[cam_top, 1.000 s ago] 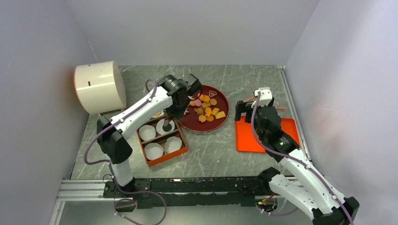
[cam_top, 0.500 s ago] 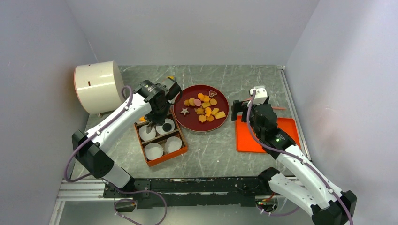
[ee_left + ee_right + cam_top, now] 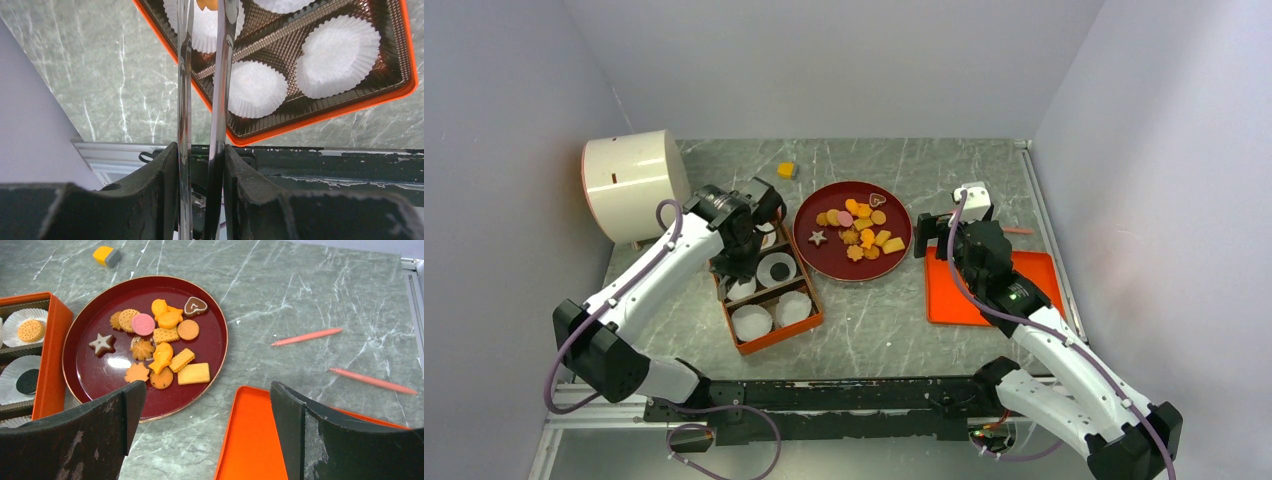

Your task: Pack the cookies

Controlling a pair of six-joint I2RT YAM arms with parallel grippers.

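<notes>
Over the box [image 3: 320, 114], left tool [image 3: 200, 150] seemingly grips tweezers [image 3: 222, 75]

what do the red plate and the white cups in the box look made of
The plate looks like glossy lacquered wood or plastic: dark red sheen with a bright reflection. The cups look like thin matte paper, judging by their pleated, fluted walls.

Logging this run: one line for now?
left gripper: jaws shut on tweezers, orange cookie at tips over paper cup | right gripper: jaws open
</notes>
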